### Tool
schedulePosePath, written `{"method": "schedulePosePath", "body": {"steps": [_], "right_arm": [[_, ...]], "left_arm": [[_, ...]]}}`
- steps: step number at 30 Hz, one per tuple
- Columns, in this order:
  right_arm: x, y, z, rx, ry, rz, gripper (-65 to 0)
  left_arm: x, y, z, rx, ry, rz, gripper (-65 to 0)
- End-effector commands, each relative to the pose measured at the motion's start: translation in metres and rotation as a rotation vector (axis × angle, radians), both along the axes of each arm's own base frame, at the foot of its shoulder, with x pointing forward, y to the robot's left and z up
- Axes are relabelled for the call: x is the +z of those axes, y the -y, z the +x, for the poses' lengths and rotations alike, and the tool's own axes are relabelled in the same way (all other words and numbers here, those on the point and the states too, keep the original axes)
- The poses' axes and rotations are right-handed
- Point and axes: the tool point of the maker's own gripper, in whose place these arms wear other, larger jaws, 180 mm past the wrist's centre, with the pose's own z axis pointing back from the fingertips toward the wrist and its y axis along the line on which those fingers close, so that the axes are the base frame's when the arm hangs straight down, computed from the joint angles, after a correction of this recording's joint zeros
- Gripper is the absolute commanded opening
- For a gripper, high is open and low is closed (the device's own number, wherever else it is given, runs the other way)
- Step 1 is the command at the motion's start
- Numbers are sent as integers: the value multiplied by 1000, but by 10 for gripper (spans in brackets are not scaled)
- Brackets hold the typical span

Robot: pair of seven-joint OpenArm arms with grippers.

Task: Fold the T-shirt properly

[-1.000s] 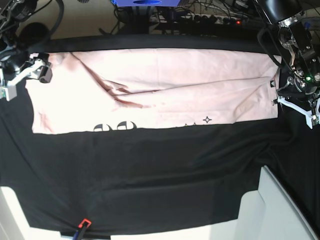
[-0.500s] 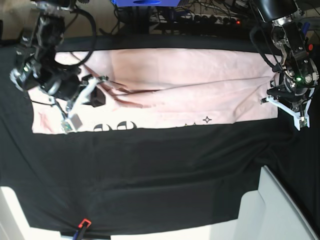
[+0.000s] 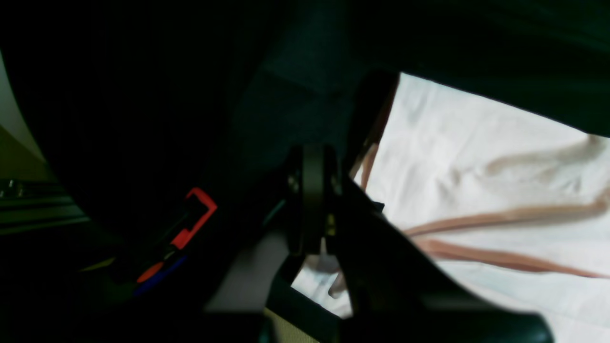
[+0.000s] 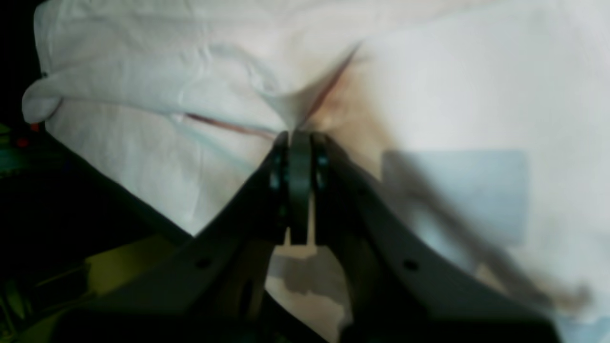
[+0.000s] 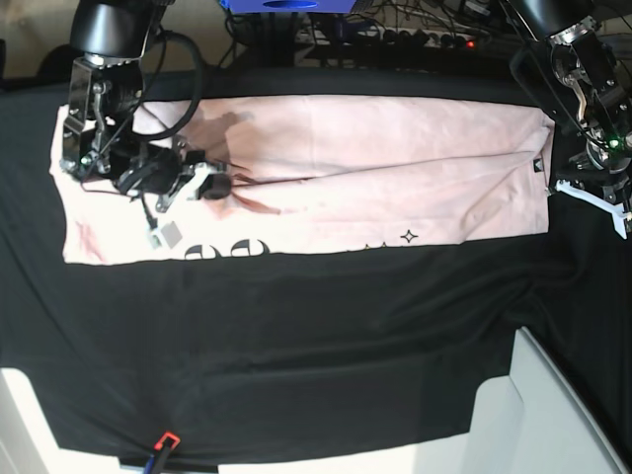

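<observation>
Two hands work on the T-shirt [image 5: 375,168], which lies flat as a long pale pink band across the far half of the worktop [image 5: 326,346], on its black cloth. The tops of black letters show along the band's near edge. The right hand [image 4: 295,136] has its jaws pressed together on a pinched ridge of the fabric near the base view's left end, and creases run out from the pinch. The left hand [image 3: 312,157] is closed too, at the opposite end by the shirt's edge; whether cloth sits between its jaws cannot be told.
</observation>
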Motion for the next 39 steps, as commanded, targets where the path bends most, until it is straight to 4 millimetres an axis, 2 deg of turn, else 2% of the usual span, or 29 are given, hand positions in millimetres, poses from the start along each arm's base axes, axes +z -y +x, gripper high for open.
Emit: {"method": "schedulePosePath", "body": {"steps": [1, 5, 8, 10, 13, 15, 17, 19, 23, 26, 29, 31, 35, 39], "right_arm": [[7, -2, 9, -8, 34, 23, -640], [-4, -9, -11, 7, -10, 29, -640], [4, -23, -19, 78, 12, 21, -641], [22, -27, -20, 117, 64, -5, -641], [61, -28, -15, 174, 162, -65, -641], [84, -25, -6, 187, 222, -103, -641], [93, -16, 7, 172, 253, -125, -641], [87, 3, 20, 113, 233, -135, -641], [52, 28, 34, 35, 117, -101, -641], [27, 28, 36, 2, 69, -49, -641], [8, 23, 26, -16, 19, -17, -641], [-3, 14, 18, 3, -15, 1, -641], [-14, -2, 9, 25, -30, 26, -641], [-8, 0, 12, 30, -15, 15, -641]], "left_arm": [[14, -7, 7, 0, 38, 34, -650], [14, -7, 7, 0, 38, 34, -650], [14, -7, 7, 0, 38, 34, -650], [14, -7, 7, 0, 38, 34, -650], [14, -7, 8, -2, 38, 34, -650], [11, -7, 6, 2, 31, 29, -650], [3, -9, 2, 10, 9, 19, -650], [-2, -10, 0, 14, -1, 9, -650], [-6, -9, -1, 16, -10, 1, -650], [-4, -9, 0, 15, -5, 4, -650], [-3, -9, 2, 15, 2, 4, -650], [-3, -9, 2, 16, 1, 2, -650], [-3, -9, 2, 16, 1, 2, -647], [-3, -9, 3, 16, 3, 1, -635]]}}
